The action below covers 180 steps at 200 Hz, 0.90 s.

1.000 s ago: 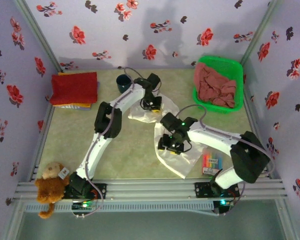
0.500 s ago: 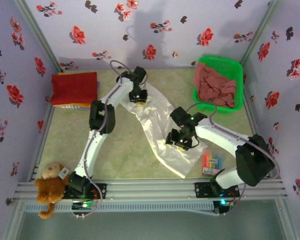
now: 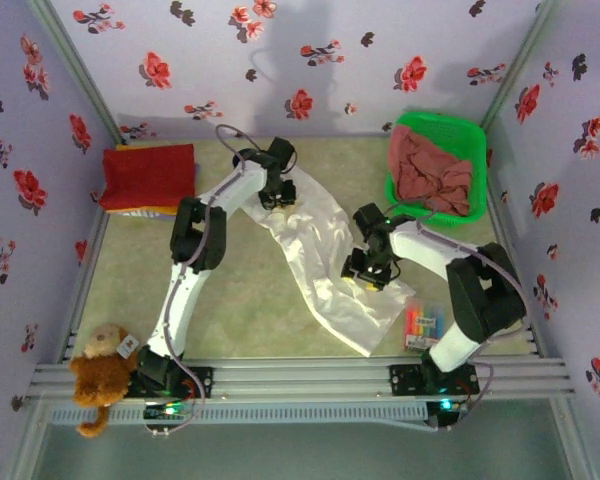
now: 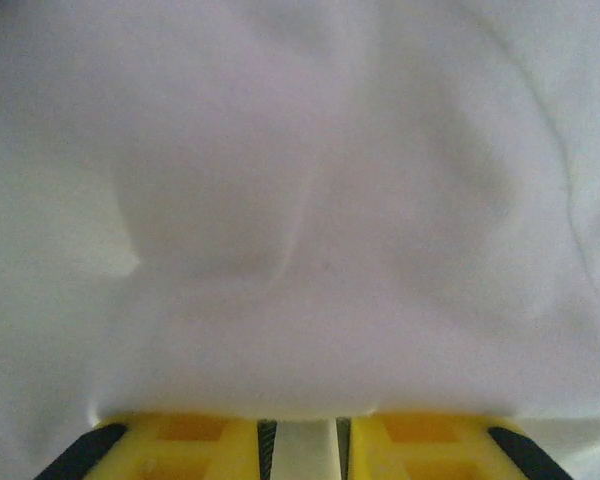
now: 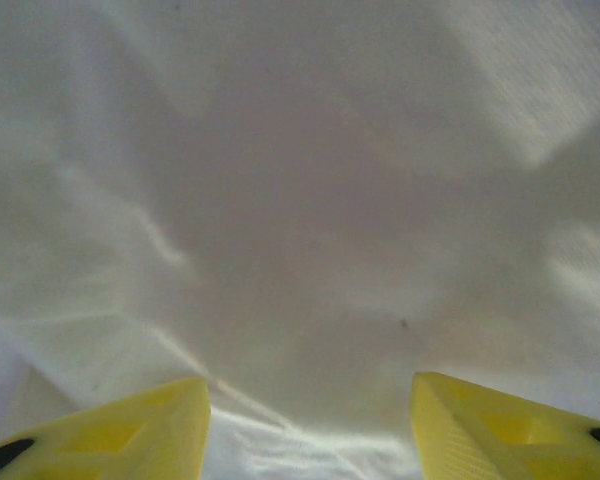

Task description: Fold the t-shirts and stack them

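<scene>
A white t-shirt point(image 3: 320, 255) lies spread in a slanting band across the middle of the table. My left gripper point(image 3: 278, 196) rests on its far left corner. In the left wrist view the white cloth point(image 4: 300, 200) drapes over the yellow fingertips point(image 4: 170, 445). Its jaws stand a narrow gap apart, with a pale strip between them. My right gripper point(image 3: 368, 272) hovers open at the shirt's right edge, its fingers point(image 5: 140, 430) spread wide above the cloth point(image 5: 300, 200). A red t-shirt point(image 3: 148, 174) tops a folded stack at the far left. Dusty-pink t-shirts point(image 3: 432, 170) fill the basket.
The green basket point(image 3: 472, 135) stands at the far right corner. A brown teddy bear point(image 3: 100, 375) sits at the near left edge. A small pack of coloured items point(image 3: 423, 326) lies near the right arm's base. Bare tabletop point(image 3: 130, 280) shows to the left of the shirt.
The left gripper pulled the shirt's corner toward the far left, stretching the cloth out, and its jaws have parted a little. The right gripper moved right and farther back to the shirt's edge.
</scene>
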Each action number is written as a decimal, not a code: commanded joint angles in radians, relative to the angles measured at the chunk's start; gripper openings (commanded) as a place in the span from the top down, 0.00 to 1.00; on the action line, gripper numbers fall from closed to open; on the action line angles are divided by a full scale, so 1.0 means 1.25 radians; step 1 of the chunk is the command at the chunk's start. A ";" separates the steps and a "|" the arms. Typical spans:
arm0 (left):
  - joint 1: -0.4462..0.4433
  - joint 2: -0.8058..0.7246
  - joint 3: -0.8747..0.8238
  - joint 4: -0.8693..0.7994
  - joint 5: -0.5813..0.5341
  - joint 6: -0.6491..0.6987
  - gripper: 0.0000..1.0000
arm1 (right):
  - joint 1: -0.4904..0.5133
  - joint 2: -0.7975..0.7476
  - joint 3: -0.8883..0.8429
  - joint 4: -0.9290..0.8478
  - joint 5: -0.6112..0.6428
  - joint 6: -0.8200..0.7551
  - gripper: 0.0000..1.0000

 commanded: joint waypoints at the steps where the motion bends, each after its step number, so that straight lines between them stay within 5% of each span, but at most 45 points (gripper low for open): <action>1: 0.004 0.062 0.097 -0.021 -0.041 -0.047 0.73 | -0.013 0.016 -0.022 0.024 -0.023 -0.023 0.44; 105: -0.071 0.188 0.195 0.083 0.126 -0.047 0.71 | -0.014 -0.233 -0.296 0.040 -0.080 0.108 0.43; 139: -0.084 0.170 0.247 0.081 0.141 -0.023 0.67 | -0.021 -0.336 -0.209 -0.048 -0.036 0.076 0.43; 180: -0.072 -0.003 0.172 0.088 0.067 0.044 0.60 | -0.046 -0.254 0.008 -0.098 0.001 -0.003 0.43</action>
